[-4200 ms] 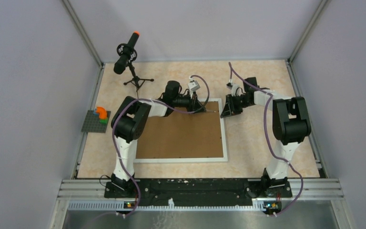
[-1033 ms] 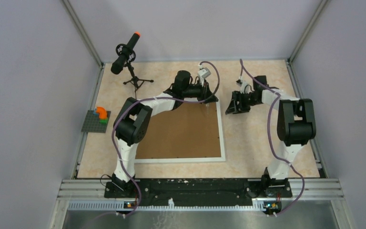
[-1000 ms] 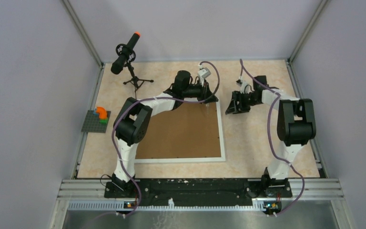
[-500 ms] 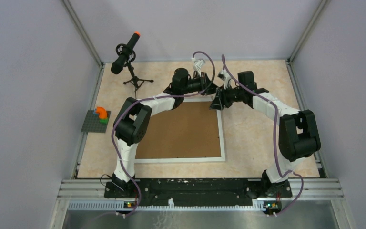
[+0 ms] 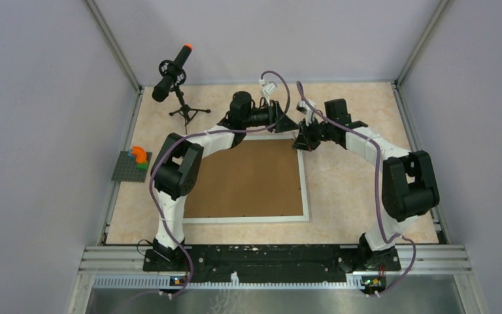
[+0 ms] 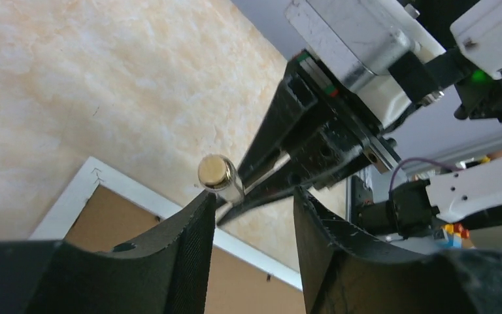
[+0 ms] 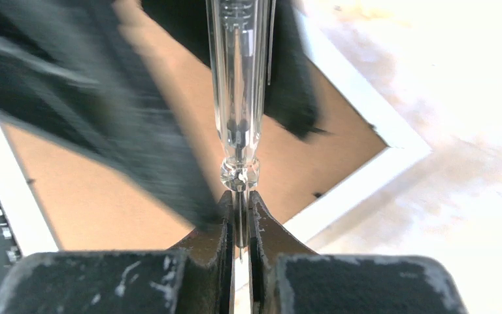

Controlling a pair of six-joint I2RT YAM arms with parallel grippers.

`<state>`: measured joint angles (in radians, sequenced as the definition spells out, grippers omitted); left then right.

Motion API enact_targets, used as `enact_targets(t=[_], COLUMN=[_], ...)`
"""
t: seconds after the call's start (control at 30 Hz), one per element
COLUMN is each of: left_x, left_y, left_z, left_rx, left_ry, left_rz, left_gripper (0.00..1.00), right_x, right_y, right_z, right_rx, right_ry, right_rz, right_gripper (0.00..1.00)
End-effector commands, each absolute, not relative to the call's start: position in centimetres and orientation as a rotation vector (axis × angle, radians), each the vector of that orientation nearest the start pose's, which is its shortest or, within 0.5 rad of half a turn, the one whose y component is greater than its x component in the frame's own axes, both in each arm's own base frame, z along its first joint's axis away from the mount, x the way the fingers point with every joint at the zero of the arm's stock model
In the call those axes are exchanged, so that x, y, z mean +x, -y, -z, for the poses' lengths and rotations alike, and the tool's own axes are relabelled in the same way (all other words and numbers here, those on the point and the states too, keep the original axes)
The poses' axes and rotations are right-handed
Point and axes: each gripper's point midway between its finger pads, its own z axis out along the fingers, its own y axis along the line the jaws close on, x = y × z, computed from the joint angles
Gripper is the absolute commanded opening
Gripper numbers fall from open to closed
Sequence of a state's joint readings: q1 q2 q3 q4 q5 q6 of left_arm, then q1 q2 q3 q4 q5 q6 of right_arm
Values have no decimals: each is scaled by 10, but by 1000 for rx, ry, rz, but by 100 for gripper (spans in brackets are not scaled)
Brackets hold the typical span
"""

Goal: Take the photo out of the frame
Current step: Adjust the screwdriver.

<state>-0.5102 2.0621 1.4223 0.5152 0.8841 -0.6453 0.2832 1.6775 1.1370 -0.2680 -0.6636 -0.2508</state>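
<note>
The white frame [image 5: 306,190] lies face down with its brown backing board [image 5: 248,180] up. The photo is hidden under the board. My right gripper [image 5: 299,140] hovers over the frame's far right corner, shut on the thin metal shaft of a clear-handled screwdriver [image 7: 240,78]. The right gripper [image 7: 240,226] clamps the shaft just below the handle. My left gripper [image 5: 286,124] is open, and the left gripper [image 6: 251,209] has its fingers just short of the screwdriver's gold end cap [image 6: 217,173]. The frame's corner [image 6: 137,193] shows below them.
A black microphone on a small tripod [image 5: 173,75] stands at the far left. A grey baseplate with coloured bricks [image 5: 133,165] lies at the table's left edge. Grey walls enclose the beige table [image 5: 353,196].
The left gripper lifted from the frame's far edge. The right gripper swung left to meet it above the far right corner. In the last half second both kept moving.
</note>
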Motion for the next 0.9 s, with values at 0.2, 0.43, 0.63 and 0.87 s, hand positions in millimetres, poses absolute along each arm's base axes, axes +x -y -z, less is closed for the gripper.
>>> enact_targets(t=[0.2,0.43,0.63,0.87], left_x=[356,367,373,373], left_y=[374,378,382,386], left_z=[-221,-217,-210,-202], left_rx=[926,833,782,774], left_ry=[-1857,-1924,-1963,-1984], left_rz=[1556,1585,1611,1646], left_gripper=[55,55,52,49], right_x=[385,372,368,375], right_y=[-185,-199,-208,-217], right_z=[-142,-150,-152,-158], right_rx=[-1215,-1320,-1342,-1335], right_ry=[-1857,-1745,-1704,-1674], right_rz=[-378,-322,-293,-238], right_gripper=[0,0,0,0])
